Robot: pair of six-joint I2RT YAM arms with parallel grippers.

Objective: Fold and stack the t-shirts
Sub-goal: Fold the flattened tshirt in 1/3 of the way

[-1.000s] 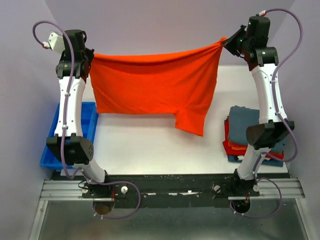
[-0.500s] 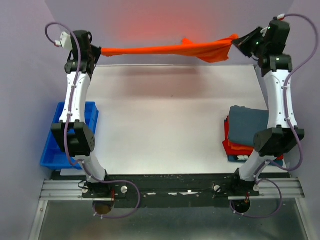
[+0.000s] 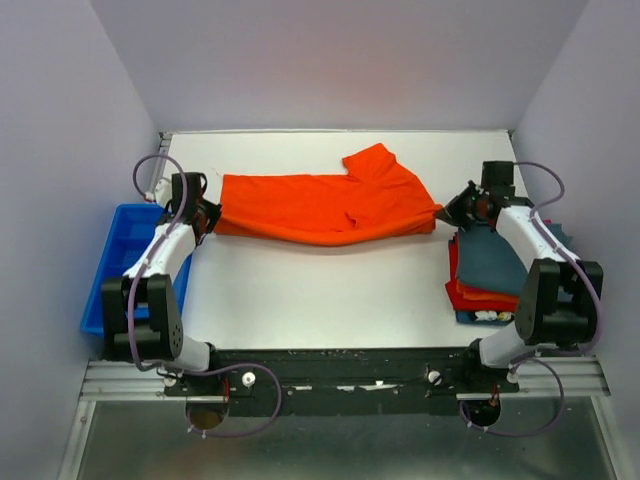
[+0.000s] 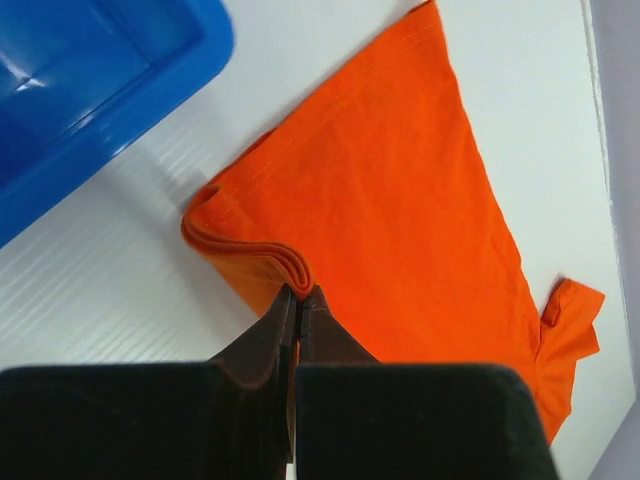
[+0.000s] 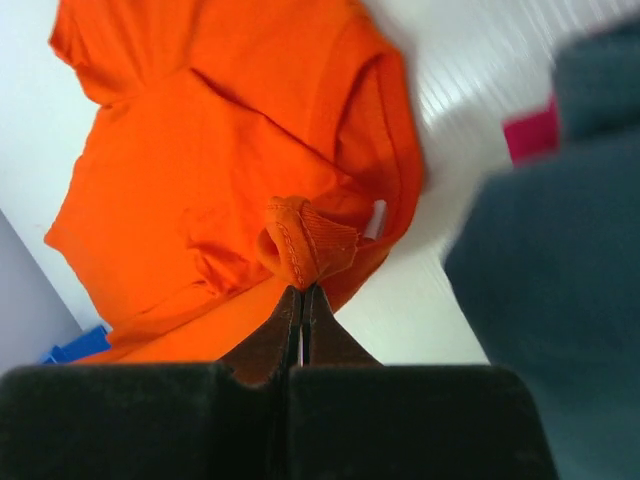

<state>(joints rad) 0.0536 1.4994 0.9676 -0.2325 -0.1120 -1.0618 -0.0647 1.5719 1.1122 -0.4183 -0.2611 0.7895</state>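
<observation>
Lying nearest on the right, a stack of folded t-shirts (image 3: pixel 472 292) sat beside the right arm, dark teal shirt (image 3: pixel 492 255) on top, red and blue edges below. Blue plastic bin (image 3: pixel 120 260) sat just beside the left edge of the white table (image 3: pixel 320 300). Further back, the left gripper (image 4: pixel 298 296) was low over the table, fingers pressed together on a folded hem corner of the orange-red t-shirt (image 3: pixel 320 208). The right gripper (image 5: pixel 301 292) pinched a bunched bit of the same shirt, close to the stack. The shirt lay mostly flat and wrinkled across the far half of the table between both grippers, one sleeve pointing to the far edge.
</observation>
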